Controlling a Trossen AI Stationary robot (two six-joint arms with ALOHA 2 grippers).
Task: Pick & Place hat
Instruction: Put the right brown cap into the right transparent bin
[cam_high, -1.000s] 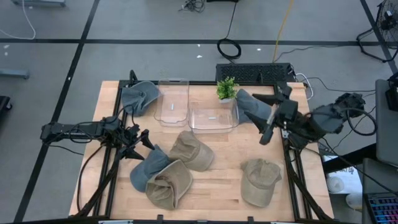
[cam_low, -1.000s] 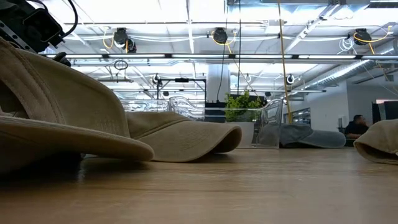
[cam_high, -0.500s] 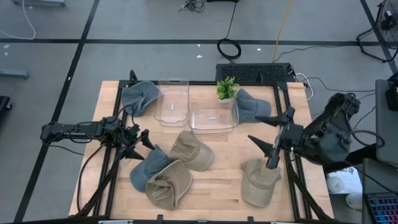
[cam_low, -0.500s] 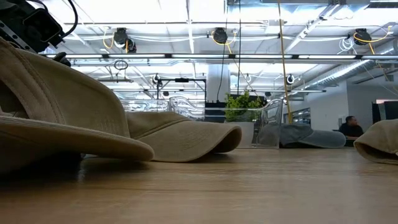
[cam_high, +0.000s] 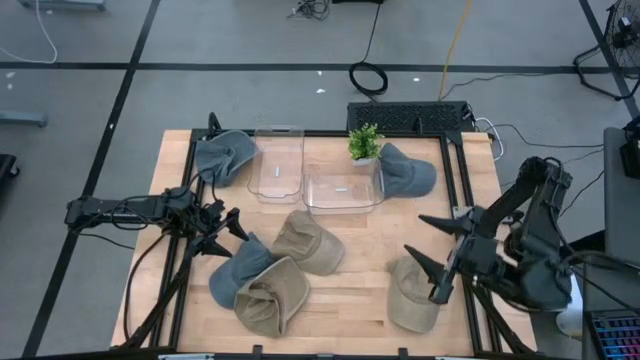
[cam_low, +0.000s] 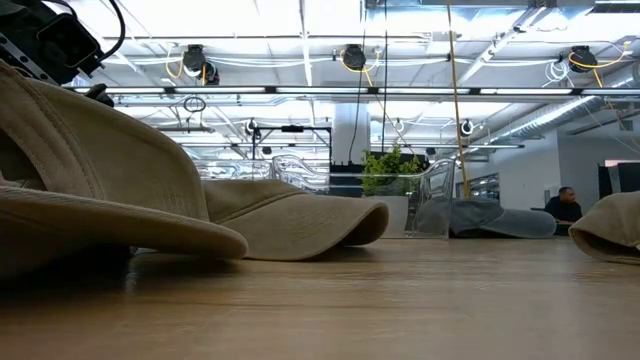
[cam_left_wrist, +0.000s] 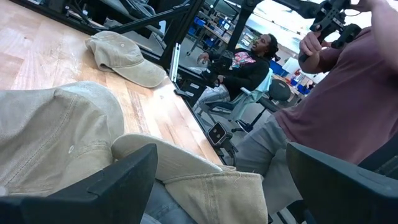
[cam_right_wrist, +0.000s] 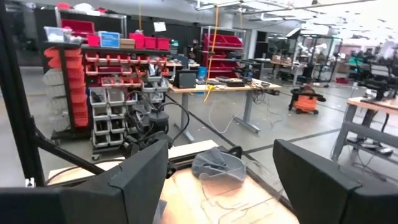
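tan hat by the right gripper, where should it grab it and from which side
Probably the rounded crown of the tan hat, from straight above. In the high view it lies alone near the table's right front edge, so nothing crowds a top-down approach. The right gripper is open above its far edge. The soft crown should bunch between the fingers; the flat brim offers less to pinch.

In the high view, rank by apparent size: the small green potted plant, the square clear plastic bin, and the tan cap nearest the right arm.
1. Square clear plastic bin, largest.
2. Tan fabric cap at the table's right front, partly covered by the right arm, so its full outline is uncertain but looks somewhat smaller.
3. Small green potted plant, clearly smallest.
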